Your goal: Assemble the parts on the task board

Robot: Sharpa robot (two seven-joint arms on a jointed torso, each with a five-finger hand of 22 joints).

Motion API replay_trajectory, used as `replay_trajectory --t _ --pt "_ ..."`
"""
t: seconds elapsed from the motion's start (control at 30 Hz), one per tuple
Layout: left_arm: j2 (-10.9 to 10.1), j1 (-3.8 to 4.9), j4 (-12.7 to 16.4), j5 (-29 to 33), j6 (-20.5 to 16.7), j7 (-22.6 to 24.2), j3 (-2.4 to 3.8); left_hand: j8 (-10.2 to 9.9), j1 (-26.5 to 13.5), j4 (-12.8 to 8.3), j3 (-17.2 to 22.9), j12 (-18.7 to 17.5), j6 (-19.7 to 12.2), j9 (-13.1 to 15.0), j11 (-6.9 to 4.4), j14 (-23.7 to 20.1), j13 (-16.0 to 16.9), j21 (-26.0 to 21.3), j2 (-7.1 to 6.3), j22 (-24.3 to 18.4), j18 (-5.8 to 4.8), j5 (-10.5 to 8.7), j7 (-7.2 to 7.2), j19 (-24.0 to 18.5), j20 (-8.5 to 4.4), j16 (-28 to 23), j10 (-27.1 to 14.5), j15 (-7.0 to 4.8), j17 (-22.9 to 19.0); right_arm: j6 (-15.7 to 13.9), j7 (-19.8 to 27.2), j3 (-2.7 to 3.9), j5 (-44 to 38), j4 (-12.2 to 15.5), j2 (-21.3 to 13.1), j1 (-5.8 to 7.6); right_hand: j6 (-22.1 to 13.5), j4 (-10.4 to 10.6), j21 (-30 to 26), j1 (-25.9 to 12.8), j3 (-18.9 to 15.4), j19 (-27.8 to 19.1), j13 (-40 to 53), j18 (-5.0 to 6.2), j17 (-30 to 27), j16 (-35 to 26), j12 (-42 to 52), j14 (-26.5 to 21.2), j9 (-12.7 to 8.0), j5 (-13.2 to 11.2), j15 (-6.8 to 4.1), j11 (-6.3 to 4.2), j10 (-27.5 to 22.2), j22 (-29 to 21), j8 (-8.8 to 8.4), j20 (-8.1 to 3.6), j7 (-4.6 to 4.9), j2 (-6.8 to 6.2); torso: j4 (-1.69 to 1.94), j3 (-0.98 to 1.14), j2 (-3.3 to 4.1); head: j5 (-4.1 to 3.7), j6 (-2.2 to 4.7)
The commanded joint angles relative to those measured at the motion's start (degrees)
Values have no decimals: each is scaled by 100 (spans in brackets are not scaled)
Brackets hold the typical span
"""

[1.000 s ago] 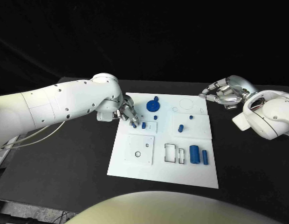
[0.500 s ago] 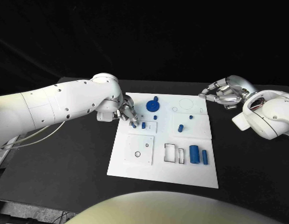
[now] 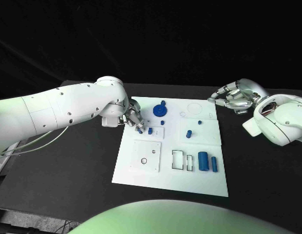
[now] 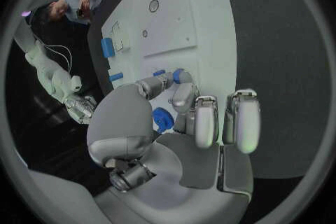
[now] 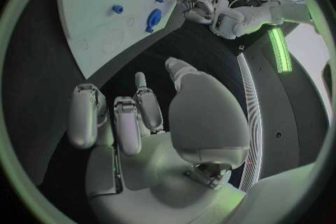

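Left hand (image 3: 133,119) over the left edge of the task board (image 3: 158,180), fingertips down on a small blue part (image 3: 149,130) near the board's upper left; whether it pinches that part, cannot tell. Right hand (image 3: 234,99) off the board's far right corner, above the black table (image 3: 66,185), fingers curled in, nothing held. Two blue cylinders (image 3: 207,162) lie on the board's near right. Dark room behind.

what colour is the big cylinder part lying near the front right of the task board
Blue. The cylinder lies on the white task board, clearest in the head view.
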Motion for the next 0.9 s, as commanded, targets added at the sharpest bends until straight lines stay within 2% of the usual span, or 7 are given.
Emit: replay_trajectory --t 0.03,0.33,0.9 --pt "0 -81 -10 61 125 -53 -62 -29 359 -472 519 -41 -75 29 18 607 -13 -28 334 1396 7 -134 -18 418 43 21 -18 29 1510 63 25 0 -57 4 5 -5 -39 10 -26 2 -33 -50 97 110 1132 -30 -37 486 6 31 33 11 -30 793 37 3 10 74 -4 4 -2 5 0" --pt "-45 -76 17 137 233 -39 -33 -22 382 -499 539 -49 -83 50 16 607 -22 -35 341 1393 8 -197 -18 414 46 21 -23 29 1510 65 21 0 -62 4 1 -7 -42 12 -19 -1 -43 -43 109 107 1145 -24 -24 490 10 27 33 11 -20 799 40 4 10 78 -4 8 -3 6 0" --pt "-110 -38 77 191 428 -39 15 0 449 -565 568 -7 -96 92 6 607 19 -23 340 1397 6 -204 -16 421 44 21 -6 21 1510 68 14 0 -67 -6 1 -7 -42 12 -19 -1 -43 -43 109 107 1145 -24 -24 490 10 27 33 11 -20 799 40 4 10 78 -1 4 -4 1 0"
